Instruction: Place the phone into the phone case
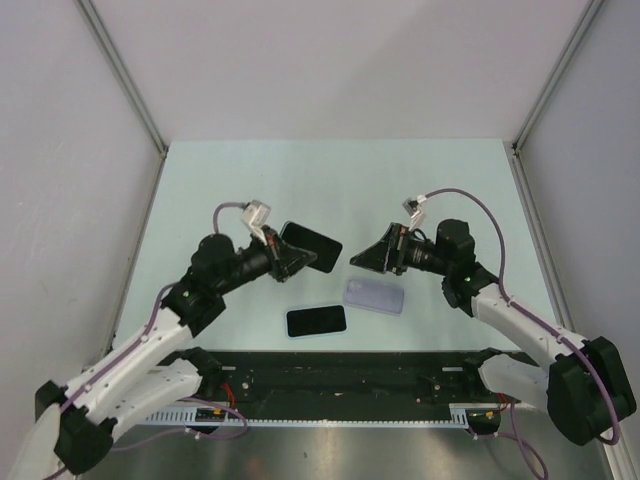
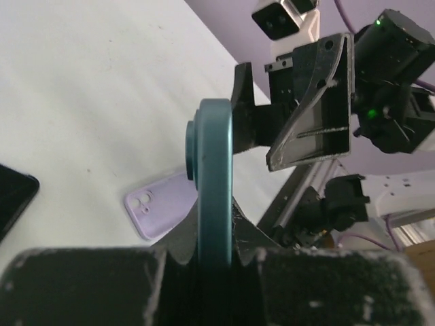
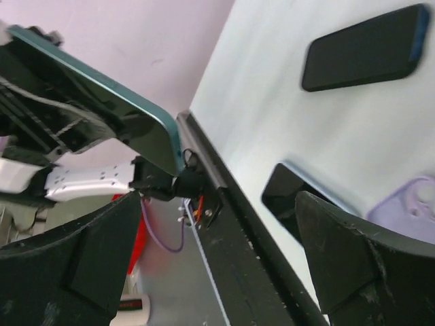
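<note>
My left gripper (image 1: pixel 293 260) is shut on a teal-edged phone (image 1: pixel 310 247) and holds it off the table, left of centre. In the left wrist view the phone (image 2: pixel 215 176) stands edge-on between the fingers, its camera bump facing left. The lilac phone case (image 1: pixel 374 294) lies flat on the table, its camera cut-out visible from the left wrist (image 2: pixel 162 206). My right gripper (image 1: pixel 362 258) hovers above the case, open and empty, facing the held phone (image 3: pixel 102 81). Seen from the right wrist, the gripper (image 3: pixel 217 204) has a wide gap between its fingers.
A second dark phone (image 1: pixel 316 321) lies flat by the black front rail (image 1: pixel 350 365). The right wrist view shows another dark, blue-edged phone (image 3: pixel 367 47) on the table farther out. Grey walls enclose the table on three sides.
</note>
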Available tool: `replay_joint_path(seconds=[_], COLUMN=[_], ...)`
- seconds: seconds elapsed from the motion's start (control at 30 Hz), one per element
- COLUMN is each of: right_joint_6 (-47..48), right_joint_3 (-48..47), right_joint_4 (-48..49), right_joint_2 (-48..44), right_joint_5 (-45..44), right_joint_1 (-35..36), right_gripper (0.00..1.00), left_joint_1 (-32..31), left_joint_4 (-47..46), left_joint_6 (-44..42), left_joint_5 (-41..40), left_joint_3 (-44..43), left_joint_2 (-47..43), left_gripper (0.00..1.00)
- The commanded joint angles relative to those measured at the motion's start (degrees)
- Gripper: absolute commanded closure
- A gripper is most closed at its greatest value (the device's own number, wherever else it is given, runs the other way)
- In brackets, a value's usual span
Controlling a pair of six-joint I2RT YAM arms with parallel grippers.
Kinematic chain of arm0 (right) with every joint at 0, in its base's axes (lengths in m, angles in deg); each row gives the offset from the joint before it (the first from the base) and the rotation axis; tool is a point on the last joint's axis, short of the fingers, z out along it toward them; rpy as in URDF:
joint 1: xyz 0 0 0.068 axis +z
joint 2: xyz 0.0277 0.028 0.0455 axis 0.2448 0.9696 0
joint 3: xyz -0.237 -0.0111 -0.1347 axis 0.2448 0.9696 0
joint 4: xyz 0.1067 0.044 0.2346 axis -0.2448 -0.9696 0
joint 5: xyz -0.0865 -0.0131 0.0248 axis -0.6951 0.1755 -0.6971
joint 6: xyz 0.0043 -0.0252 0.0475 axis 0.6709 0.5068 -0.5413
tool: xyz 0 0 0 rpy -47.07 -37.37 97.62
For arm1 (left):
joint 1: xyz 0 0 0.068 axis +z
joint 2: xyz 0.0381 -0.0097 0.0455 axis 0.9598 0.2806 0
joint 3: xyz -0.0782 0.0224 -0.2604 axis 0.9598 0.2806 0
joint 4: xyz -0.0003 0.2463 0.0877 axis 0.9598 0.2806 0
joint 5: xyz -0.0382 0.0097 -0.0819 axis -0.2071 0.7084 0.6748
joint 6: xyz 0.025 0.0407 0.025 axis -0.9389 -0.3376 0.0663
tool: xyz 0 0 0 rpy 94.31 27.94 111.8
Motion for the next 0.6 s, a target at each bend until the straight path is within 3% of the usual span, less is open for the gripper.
replay_joint_path(seconds=[0.0,0.17,0.3,0.57], right_joint_6=[-2.43,-2.87,-4.53,-9.81], right_joint_3=[-0.21,-0.29,-0.21,-0.56], right_joint_4=[10.41,13.93,18.59,29.39], right_joint_2=[-1.98,-2.69,-1.29,5.74], right_joint_5=[0.96,-1.16,-2.39,-1.95], right_joint_1=[6.45,11.03,13.06,14.55], right_gripper=[0.0,0.0,0.0,0.08], left_joint_1=[-0.27,-0.27,-0.27,-0.27], left_joint_4=[-11.92,-14.39,-15.7,-17.02], left_joint_6=[12.11,17.41,20.48,20.84], left_joint_5=[-2.73,-5.9,-6.96,-3.72], left_joint_3=[9.48,15.21,18.11,17.07], left_joint_2=[-12.49,-22.77,-26.03,-23.41], left_gripper=[1.0,1.0,1.0,1.0])
